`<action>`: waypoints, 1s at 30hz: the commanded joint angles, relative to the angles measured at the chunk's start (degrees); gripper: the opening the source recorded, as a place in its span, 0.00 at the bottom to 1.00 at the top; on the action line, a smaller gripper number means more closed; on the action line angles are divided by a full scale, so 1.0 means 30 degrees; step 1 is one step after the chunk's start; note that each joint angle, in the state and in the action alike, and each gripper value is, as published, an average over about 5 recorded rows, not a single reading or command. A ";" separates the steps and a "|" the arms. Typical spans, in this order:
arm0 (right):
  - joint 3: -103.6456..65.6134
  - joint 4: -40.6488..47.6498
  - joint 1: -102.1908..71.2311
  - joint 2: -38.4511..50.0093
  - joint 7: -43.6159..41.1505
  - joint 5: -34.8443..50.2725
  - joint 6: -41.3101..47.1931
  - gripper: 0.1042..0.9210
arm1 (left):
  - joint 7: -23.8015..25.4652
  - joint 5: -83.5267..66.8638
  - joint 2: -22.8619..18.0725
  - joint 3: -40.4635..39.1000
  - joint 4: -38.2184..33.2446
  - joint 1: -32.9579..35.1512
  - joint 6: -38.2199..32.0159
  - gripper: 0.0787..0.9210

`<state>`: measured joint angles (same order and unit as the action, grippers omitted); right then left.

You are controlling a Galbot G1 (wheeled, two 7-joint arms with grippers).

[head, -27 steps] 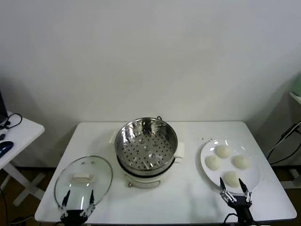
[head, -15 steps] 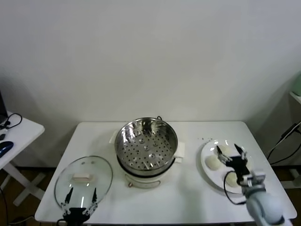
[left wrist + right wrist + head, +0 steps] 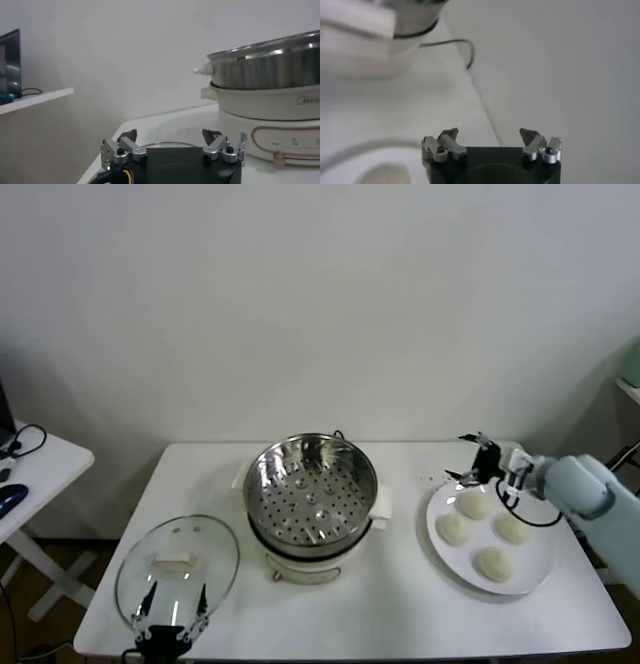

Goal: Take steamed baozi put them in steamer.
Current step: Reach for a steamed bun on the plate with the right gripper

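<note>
Several cream-white baozi lie on a white plate (image 3: 432, 519) at the table's right; one (image 3: 473, 505) is nearest the far rim, another (image 3: 494, 564) nearest me. My right gripper (image 3: 468, 459) is open and empty, held above the plate's far-left rim, pointing towards the steamer. Its wrist view shows the open gripper (image 3: 489, 134), one baozi (image 3: 382, 176) and the cooker base (image 3: 365, 30). The steel steamer (image 3: 312, 484) stands empty at the table's middle. My left gripper (image 3: 173, 599) is open and parked at the front left; its wrist view (image 3: 170, 135) faces the steamer (image 3: 270, 65).
A round glass lid (image 3: 178, 569) lies flat at the front left, right before the left gripper. A black cord (image 3: 462, 47) runs behind the cooker. A side desk (image 3: 30, 474) stands off to the left. The wall is close behind the table.
My right arm has swung up from the table's front right edge, across the plate, to its far-left rim. The baozi, steamer and left arm have not moved.
</note>
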<state>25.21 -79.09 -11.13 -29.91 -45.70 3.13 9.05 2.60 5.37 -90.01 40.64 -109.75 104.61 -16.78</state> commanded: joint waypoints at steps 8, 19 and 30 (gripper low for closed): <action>1.5461 0.7401 1.0943 -0.2434 -0.6246 0.1727 -0.0817 0.88 | 0.0017 0.0063 0.0101 -0.0005 0.0473 -0.0221 -0.0142 0.88; 1.2736 1.0524 0.6885 -0.5455 -0.6146 0.0673 -0.0686 0.88 | 0.0225 0.0128 0.0195 0.0228 0.0572 -0.0236 0.0119 0.88; 1.1096 1.3611 0.6170 -0.7518 -0.5986 -0.0829 -0.1940 0.88 | 0.0029 0.0464 0.0067 0.0299 0.0931 -0.0109 -0.0105 0.88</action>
<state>59.38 -46.00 8.83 -47.38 -62.59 2.91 5.09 2.71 6.61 -89.72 41.53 -107.09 104.25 -17.10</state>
